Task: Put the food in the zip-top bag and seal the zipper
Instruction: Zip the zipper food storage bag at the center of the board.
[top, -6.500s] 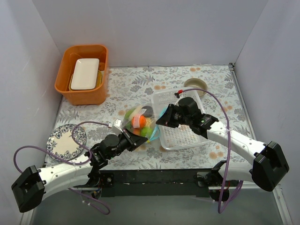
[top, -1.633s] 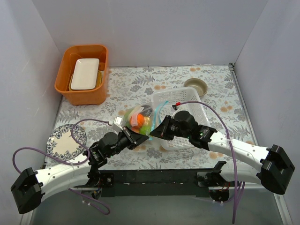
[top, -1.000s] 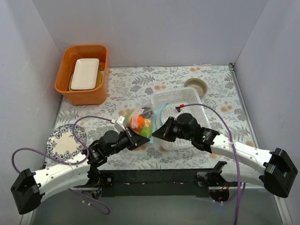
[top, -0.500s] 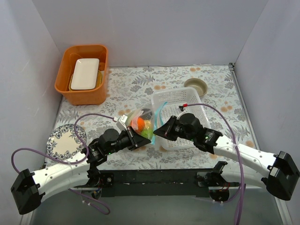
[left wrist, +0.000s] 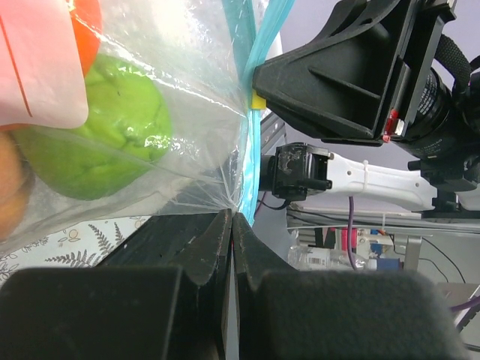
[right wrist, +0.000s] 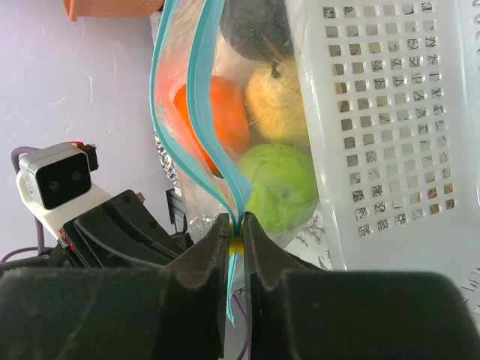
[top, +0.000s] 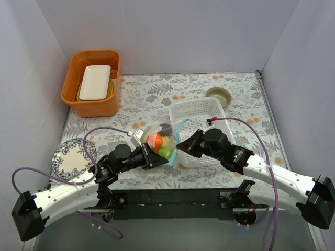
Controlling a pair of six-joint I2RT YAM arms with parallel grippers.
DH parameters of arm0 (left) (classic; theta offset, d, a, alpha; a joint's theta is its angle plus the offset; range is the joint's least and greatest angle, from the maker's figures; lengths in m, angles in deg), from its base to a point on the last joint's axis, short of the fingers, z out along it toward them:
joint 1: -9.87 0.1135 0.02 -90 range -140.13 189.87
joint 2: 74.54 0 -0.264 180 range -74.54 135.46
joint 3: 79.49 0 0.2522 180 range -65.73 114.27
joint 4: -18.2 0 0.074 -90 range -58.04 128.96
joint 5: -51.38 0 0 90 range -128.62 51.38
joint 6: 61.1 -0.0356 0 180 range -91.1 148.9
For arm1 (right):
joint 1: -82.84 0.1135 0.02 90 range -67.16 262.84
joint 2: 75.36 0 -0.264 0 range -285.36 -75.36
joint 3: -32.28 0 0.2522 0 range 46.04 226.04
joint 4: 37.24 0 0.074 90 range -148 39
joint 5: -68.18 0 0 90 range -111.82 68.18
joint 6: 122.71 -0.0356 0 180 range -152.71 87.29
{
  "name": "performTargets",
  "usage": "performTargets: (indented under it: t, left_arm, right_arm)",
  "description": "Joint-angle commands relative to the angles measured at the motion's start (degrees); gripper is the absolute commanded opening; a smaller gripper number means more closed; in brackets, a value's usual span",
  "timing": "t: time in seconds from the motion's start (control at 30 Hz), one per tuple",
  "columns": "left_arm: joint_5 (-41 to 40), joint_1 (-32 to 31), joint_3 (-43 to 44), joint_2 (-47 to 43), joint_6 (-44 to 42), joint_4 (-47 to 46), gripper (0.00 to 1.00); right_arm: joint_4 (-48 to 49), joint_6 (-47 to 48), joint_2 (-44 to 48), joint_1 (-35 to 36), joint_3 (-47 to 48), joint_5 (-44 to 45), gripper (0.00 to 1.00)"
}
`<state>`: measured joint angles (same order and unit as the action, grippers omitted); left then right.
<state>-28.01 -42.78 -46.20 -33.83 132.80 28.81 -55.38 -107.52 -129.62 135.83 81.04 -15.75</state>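
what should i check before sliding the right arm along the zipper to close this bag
1. Food in the zip-top bag: ok; the orange, green piece, yellow piece and dark piece show through the plastic.
2. Left jaws holding the bag: ok, shut on its corner by the zipper.
3. Right jaws on the zipper: ok, shut on its yellow slider.
4. Zipper sealed: not ok; its two strips gape apart past the right jaws.
5. Food clear of the mouth: cannot tell.

1. Zip-top bag [top: 148,130]: clear, with a teal zipper [left wrist: 251,157].
2. Food [top: 155,140] inside: orange, green, yellow, dark.
3. Basket [top: 201,110]: white, perforated.
4. Worktop [top: 157,91]: grey leaf print, orange blooms.
5. Far-left bin [top: 97,109]: orange.
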Motion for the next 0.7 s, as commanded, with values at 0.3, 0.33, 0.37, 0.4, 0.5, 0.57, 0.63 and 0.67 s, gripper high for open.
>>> performTargets:
  t: [0.3, 0.33, 0.37, 0.4, 0.5, 0.57, 0.63, 0.67]
  left_arm:
    - [5.1, -0.4, 0.5, -5.0, -0.7, 8.4, 0.00]
    - [4.9, -0.4, 0.4, -6.0, -0.6, 9.6, 0.00]
    - [4.8, -0.4, 0.2, -6.5, -0.5, 10.0, 0.00]
    - [4.4, -0.4, 0.2, -7.0, -0.3, 10.3, 0.00]
    - [4.1, -0.4, 0.1, -8.0, -0.1, 11.7, 0.00]
    - [3.7, -0.4, 0.2, -8.5, -0.1, 12.5, 0.00]
    - [3.2, -0.4, 0.2, -8.9, 0.2, 13.4, 0.00]
    - [3.0, -0.4, 0.2, -9.5, 0.3, 13.7, 0.00]
  right_arm:
    - [1.0, 2.2, -0.2, -2.5, 1.6, 7.5, 0.09]
    - [1.0, 2.5, -0.5, -2.7, 1.9, 7.4, 0.09]
    - [1.2, 2.8, -0.9, -2.8, 2.0, 7.1, 0.09]
    - [1.2, 3.0, -1.2, -2.9, 2.3, 7.0, 0.09]
    - [1.9, 3.5, -1.9, -3.2, 2.8, 6.2, 0.09]
    - [3.5, 4.4, -2.2, -3.6, 2.9, 5.3, 0.09]
    - [3.7, 5.5, -2.3, -3.8, 3.5, 4.9, 0.09]
    - [3.9, 5.9, -2.5, -3.8, 3.6, 4.5, 0.09]
